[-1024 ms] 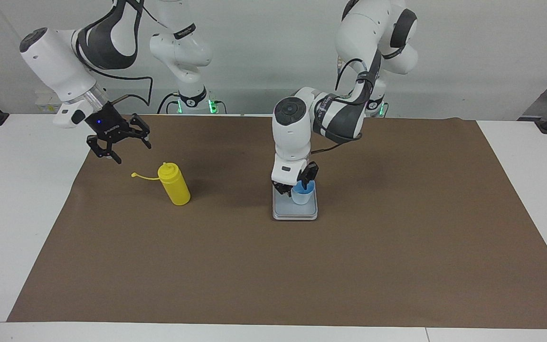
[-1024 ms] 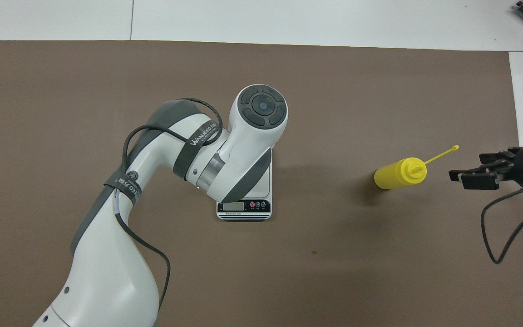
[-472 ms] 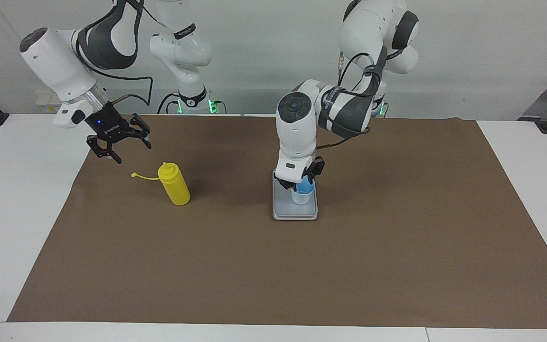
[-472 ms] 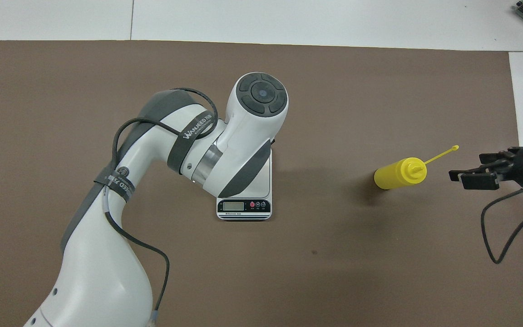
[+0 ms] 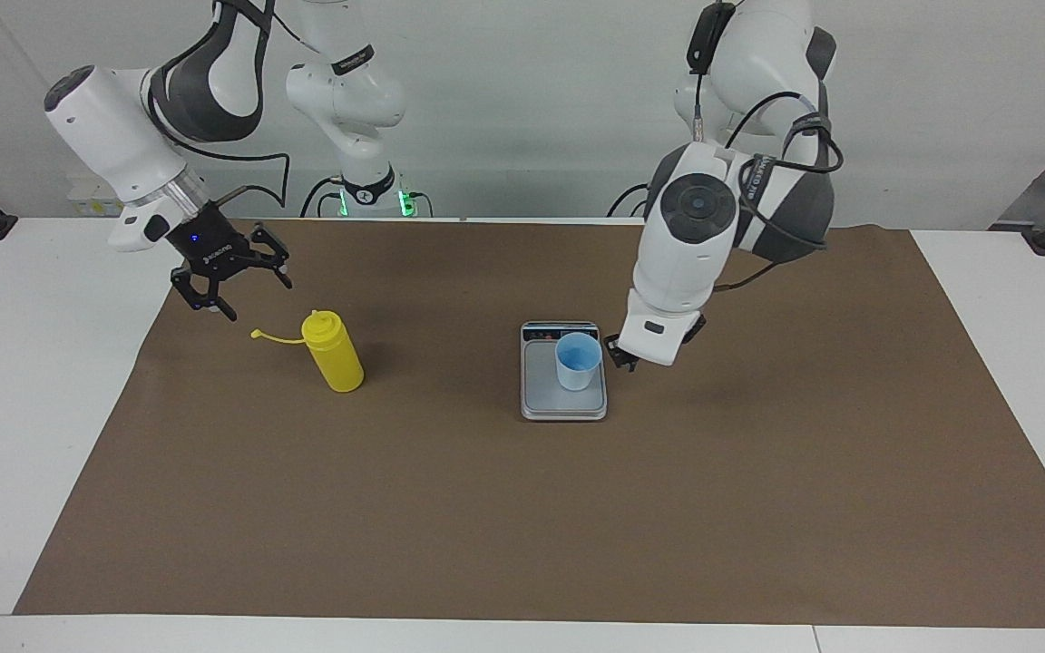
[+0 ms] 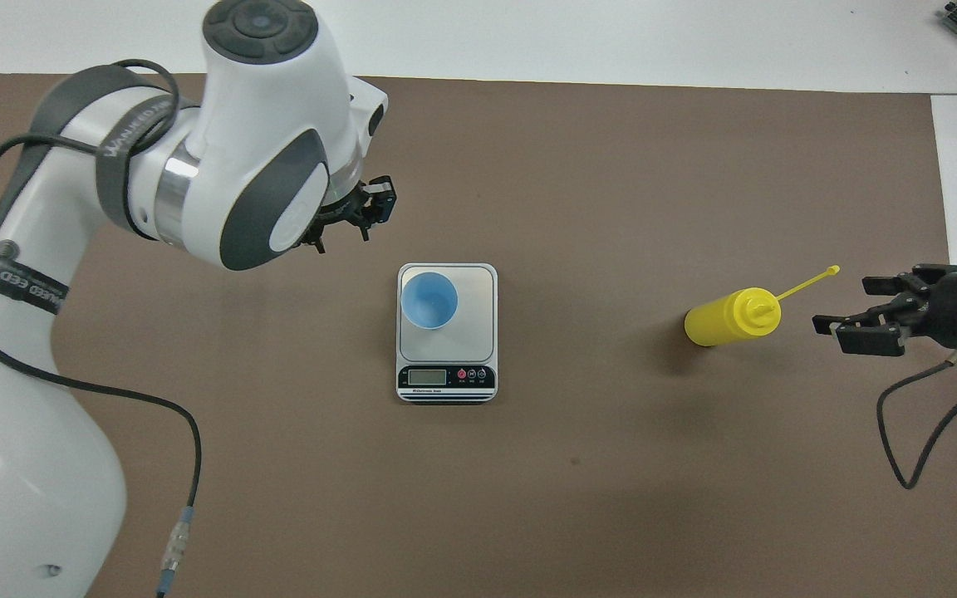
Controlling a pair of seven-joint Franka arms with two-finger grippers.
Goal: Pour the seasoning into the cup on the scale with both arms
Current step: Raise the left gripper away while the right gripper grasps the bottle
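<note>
Cup [image 5: 578, 360] on scale [image 5: 563, 410], beside empty left gripper [image 5: 620, 354], jaw state unclear; right gripper [image 5: 230, 284] open beside bottle [image 5: 333, 363]

Left gripper [image 5: 624, 355] off cup [image 5: 578, 360]

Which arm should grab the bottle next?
Right. The right gripper hangs open beside the bottle, at its capped end. The left gripper is empty beside the scale, where the cup stands.
</note>
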